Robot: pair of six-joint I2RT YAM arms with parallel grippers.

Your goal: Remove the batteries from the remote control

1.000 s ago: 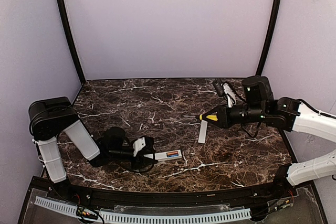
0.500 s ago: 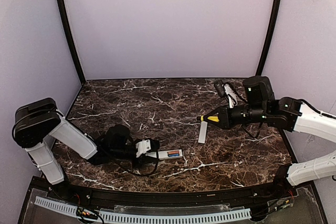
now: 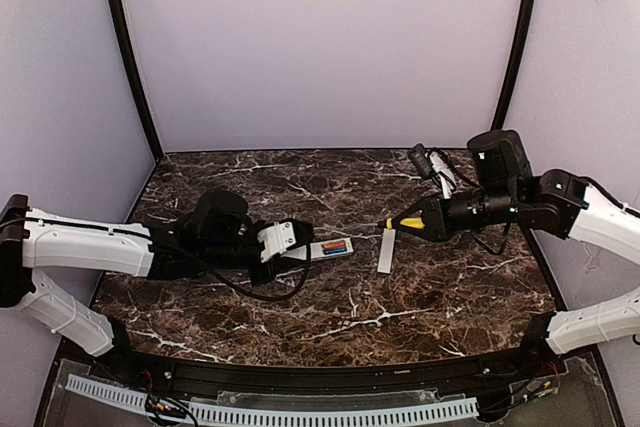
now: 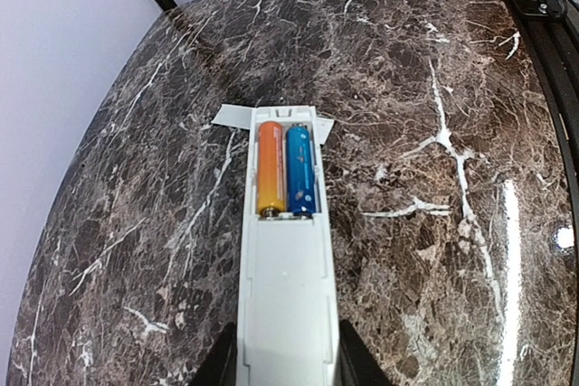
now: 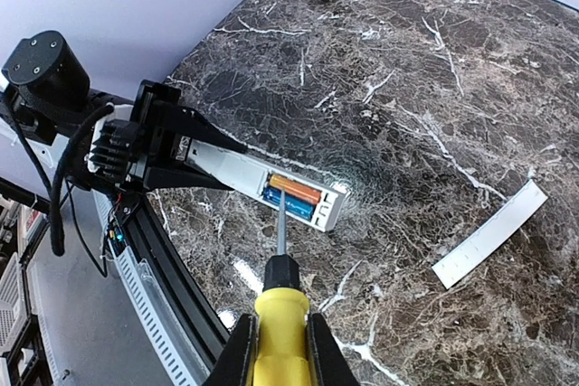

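My left gripper (image 3: 283,240) is shut on the remote control (image 3: 322,248), a white-grey bar held above the table with its open battery bay facing up. In the left wrist view the remote (image 4: 285,287) runs up from my jaws, with the orange battery (image 4: 270,167) and the blue battery (image 4: 300,169) side by side in the bay. My right gripper (image 3: 437,217) is shut on a yellow-handled screwdriver (image 3: 408,222). In the right wrist view its handle (image 5: 279,343) sits between my jaws and its tip (image 5: 280,214) lies near the blue battery (image 5: 288,206) and orange battery (image 5: 297,192); contact cannot be told.
The flat white back cover (image 3: 386,250) lies on the dark marble table (image 3: 330,332) right of centre, also in the right wrist view (image 5: 489,234). A black rail runs along the table's near edge (image 3: 300,377). Black posts stand at the back corners.
My left arm has stretched out and carried the remote up, away from the near edge and right toward the centre. My right gripper with the screwdriver has barely moved.
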